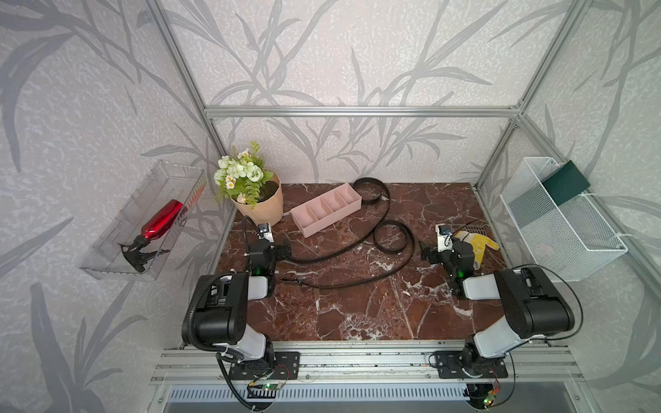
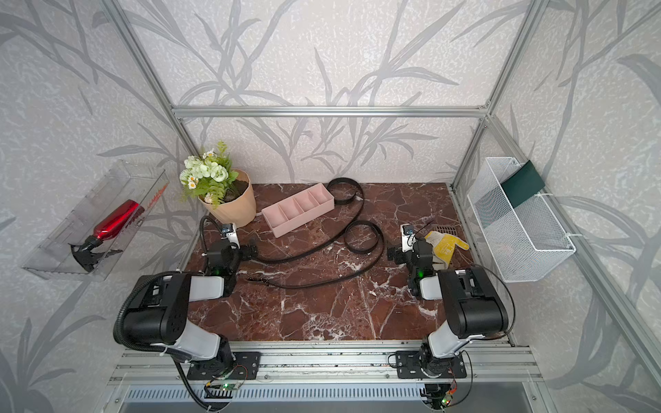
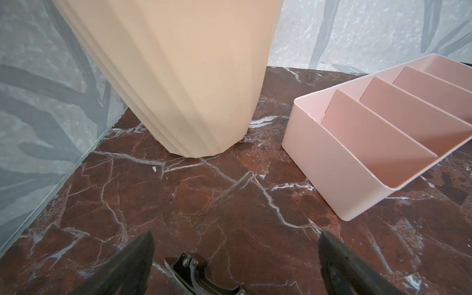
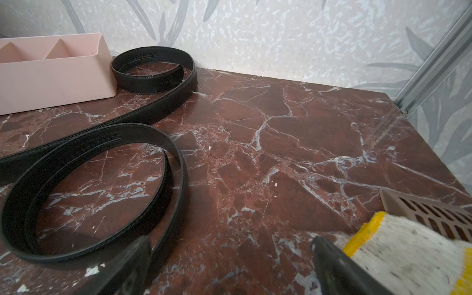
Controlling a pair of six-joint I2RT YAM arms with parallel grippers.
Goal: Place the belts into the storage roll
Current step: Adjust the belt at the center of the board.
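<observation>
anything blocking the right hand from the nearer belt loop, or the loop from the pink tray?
Nothing visible. The right hand is open, and the belt loop lies just ahead of it on bare table. From the loop to the pink tray only the other belt's strap crosses the tabletop, lying low.

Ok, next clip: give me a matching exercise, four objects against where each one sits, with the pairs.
Things:
1. red metal spray bottle
2. dark green flat pouch
3. yellow and white knitted work glove
4. pale pink four-compartment plastic tray

Places:
A. on the marble tabletop beside the peach ribbed flowerpot
B. in the clear plastic wall bin
C. on the tabletop under the right arm's wrist
D. in the white wire mesh basket

Pairs: 1-B, 2-D, 3-C, 4-A
</observation>
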